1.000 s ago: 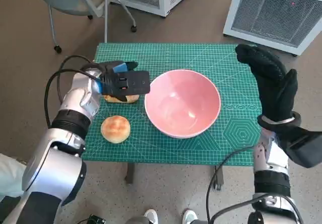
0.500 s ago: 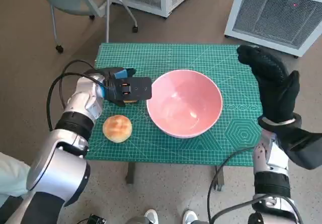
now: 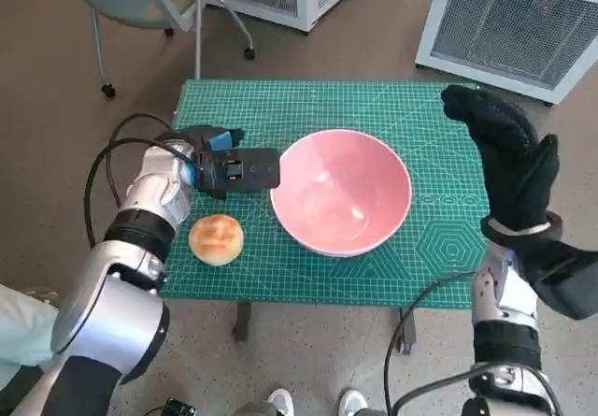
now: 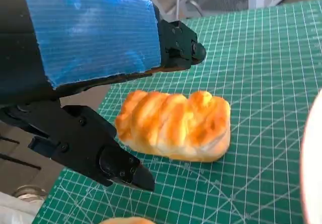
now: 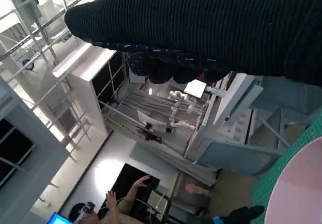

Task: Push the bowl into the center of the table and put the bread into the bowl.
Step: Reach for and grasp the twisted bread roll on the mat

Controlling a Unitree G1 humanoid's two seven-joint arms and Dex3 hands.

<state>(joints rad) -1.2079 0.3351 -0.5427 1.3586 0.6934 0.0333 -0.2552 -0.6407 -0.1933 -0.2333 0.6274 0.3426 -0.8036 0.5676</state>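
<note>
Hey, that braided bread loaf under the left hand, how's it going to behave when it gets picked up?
The braided loaf looks puffy and glossy, so it is probably light and soft; a firm grip from the left hand may dent it. Its flat underside sits squarely on the green mat, so it likely won't roll, unlike the round bun might.

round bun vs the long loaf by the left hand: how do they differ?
The round bun is a smooth dome; the long loaf is oblong and ridged. The bun lies alone nearer the table's front edge; the loaf sits below the left hand fingers, ungripped. Both are golden and on the green mat.
</note>
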